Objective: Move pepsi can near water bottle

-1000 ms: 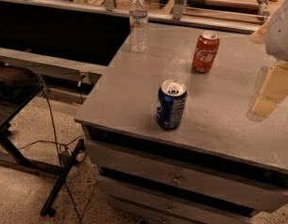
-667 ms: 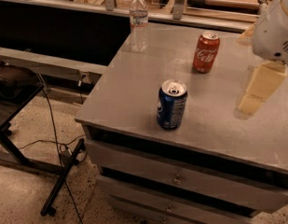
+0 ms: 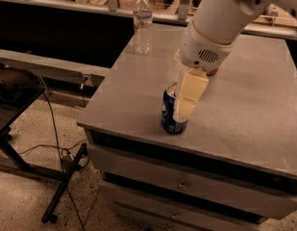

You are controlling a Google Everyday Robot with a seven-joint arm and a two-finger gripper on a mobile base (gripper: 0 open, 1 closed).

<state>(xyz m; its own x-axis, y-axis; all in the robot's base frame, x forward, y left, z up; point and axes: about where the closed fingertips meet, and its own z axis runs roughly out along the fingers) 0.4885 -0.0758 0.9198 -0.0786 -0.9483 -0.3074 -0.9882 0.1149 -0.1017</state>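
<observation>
The big flat grey counter [image 3: 244,109] has drawers under its near edge. A fat white robot arm [image 3: 220,18] comes down from the far right. Its cream pincer [image 3: 179,112] is low over the counter, right at the can's right side and partly in front of it. I cannot tell if the pincer is squeezing or let go.

The tall clear plastic water bottle with a white cap [image 3: 142,22] stands straight up at the far left corner, close to the left edge.

The dark blue pepsi can with a silver top [image 3: 168,114] stands straight up too, top facing up. It is close to the near edge and well apart from the bottle. Bare counter lies between them, and more to the can's right.
</observation>
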